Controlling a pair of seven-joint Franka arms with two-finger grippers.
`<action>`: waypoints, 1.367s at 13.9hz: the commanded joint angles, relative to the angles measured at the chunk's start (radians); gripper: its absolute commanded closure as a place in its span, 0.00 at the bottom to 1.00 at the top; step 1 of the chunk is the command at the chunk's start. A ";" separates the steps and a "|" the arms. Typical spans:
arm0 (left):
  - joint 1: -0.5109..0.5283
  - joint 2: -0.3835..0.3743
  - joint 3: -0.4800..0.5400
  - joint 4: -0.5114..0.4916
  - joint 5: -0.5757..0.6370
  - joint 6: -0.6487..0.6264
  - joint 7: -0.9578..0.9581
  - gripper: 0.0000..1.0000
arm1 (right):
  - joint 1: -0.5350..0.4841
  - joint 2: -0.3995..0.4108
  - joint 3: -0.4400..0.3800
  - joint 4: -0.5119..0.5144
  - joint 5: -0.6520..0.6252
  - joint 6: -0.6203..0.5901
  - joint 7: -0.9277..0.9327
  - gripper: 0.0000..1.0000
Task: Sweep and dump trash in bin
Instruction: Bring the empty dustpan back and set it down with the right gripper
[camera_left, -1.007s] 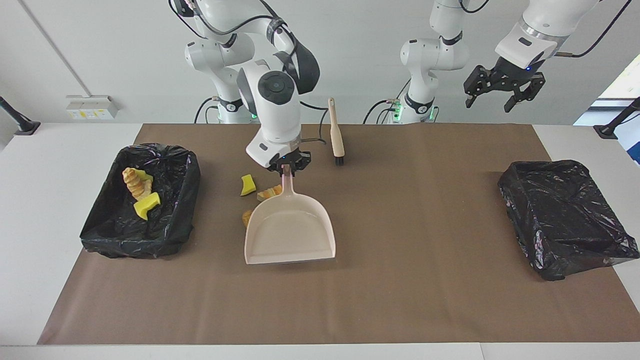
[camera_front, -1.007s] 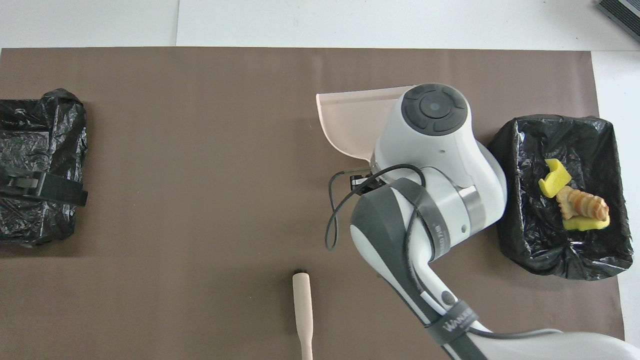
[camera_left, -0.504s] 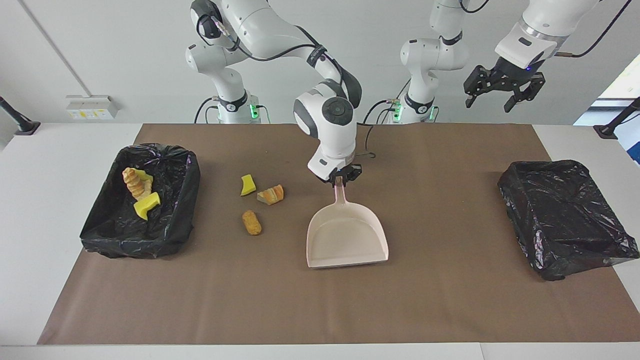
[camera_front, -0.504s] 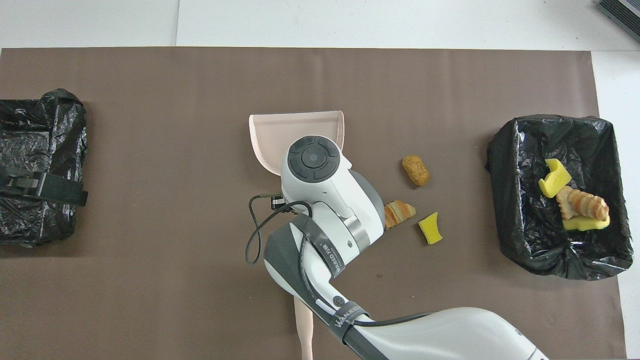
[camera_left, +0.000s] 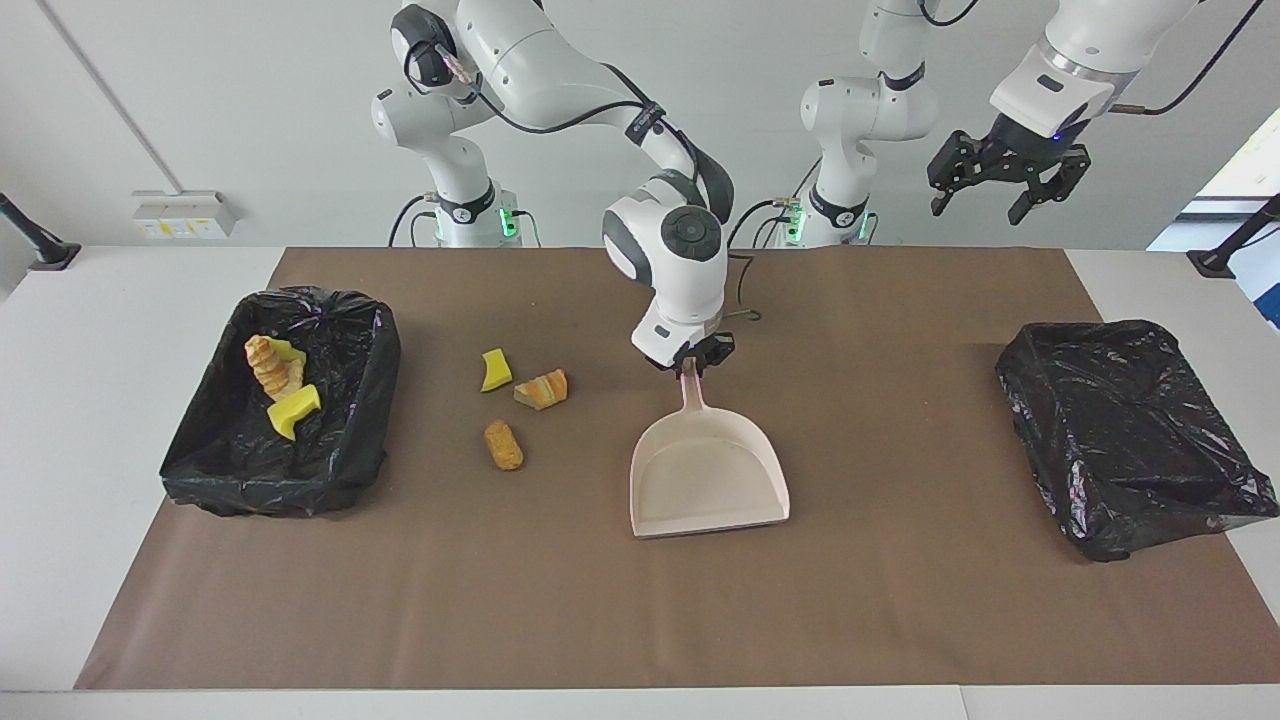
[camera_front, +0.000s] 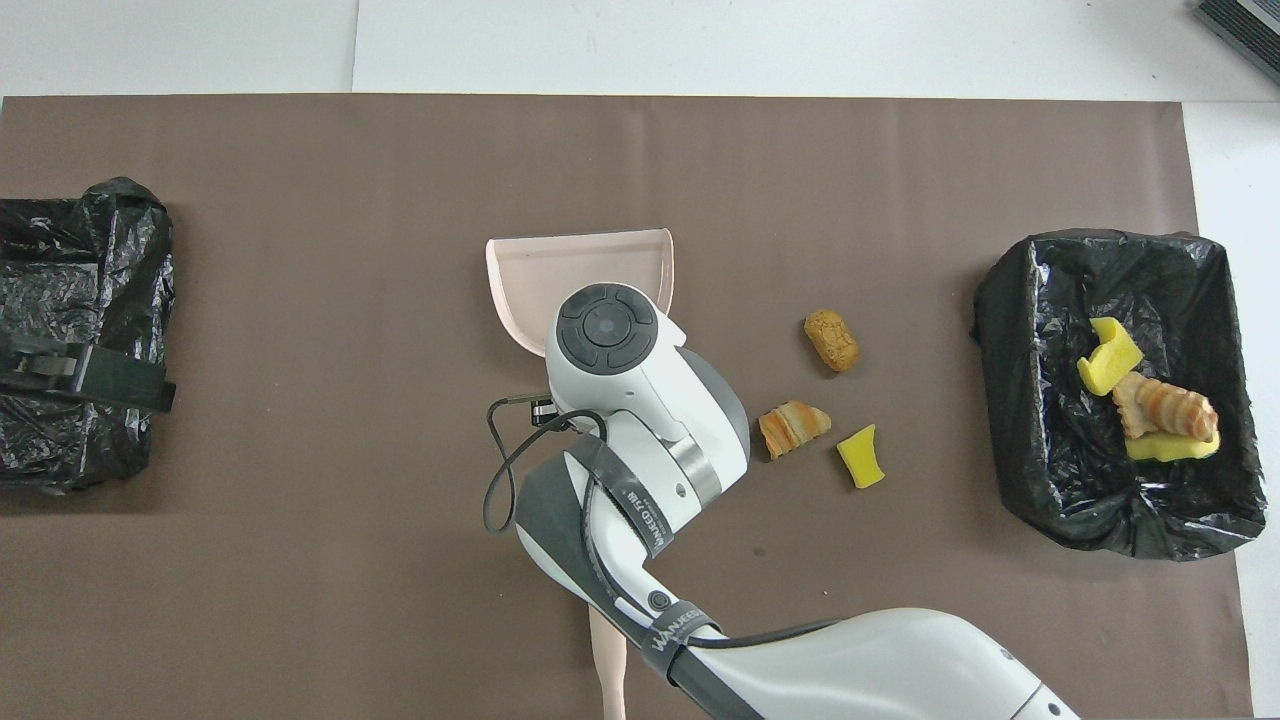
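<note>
**Loose trash: 3 pieces on mat, 3 in bin**

Item 1: trash. A yellow sponge piece (camera_left: 494, 370), a striped croissant piece (camera_left: 543, 389) and a brown bread piece (camera_left: 503, 445) lie on the brown mat (camera_left: 900, 600), between the lined bin (camera_left: 345, 450) at the right arm's end and the pink dustpan (camera_left: 708, 478). 2 yellow sponge pieces and 1 croissant piece (camera_left: 275, 366) lie in that bin.

Item 2: right gripper (camera_left: 692, 360), clenched on the dustpan's handle; the pan rests on the mat.

Item 3: beige brush handle (camera_front: 606, 675), partly hidden under the right arm.

Item 4: left gripper (camera_left: 1003, 186), released, waiting high above the table's left-arm end, near the second lined bin (camera_left: 1130, 440).
</note>
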 joint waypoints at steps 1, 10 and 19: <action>0.004 -0.016 -0.004 -0.010 0.018 -0.012 0.007 0.00 | -0.003 0.020 0.000 0.020 -0.005 0.013 -0.003 0.39; 0.004 -0.016 -0.004 -0.010 0.018 -0.012 0.006 0.00 | -0.109 -0.150 -0.009 0.014 -0.019 -0.146 -0.009 0.00; 0.004 -0.016 -0.004 -0.010 0.018 -0.012 0.007 0.00 | -0.075 -0.460 -0.002 -0.222 0.070 -0.372 -0.087 0.00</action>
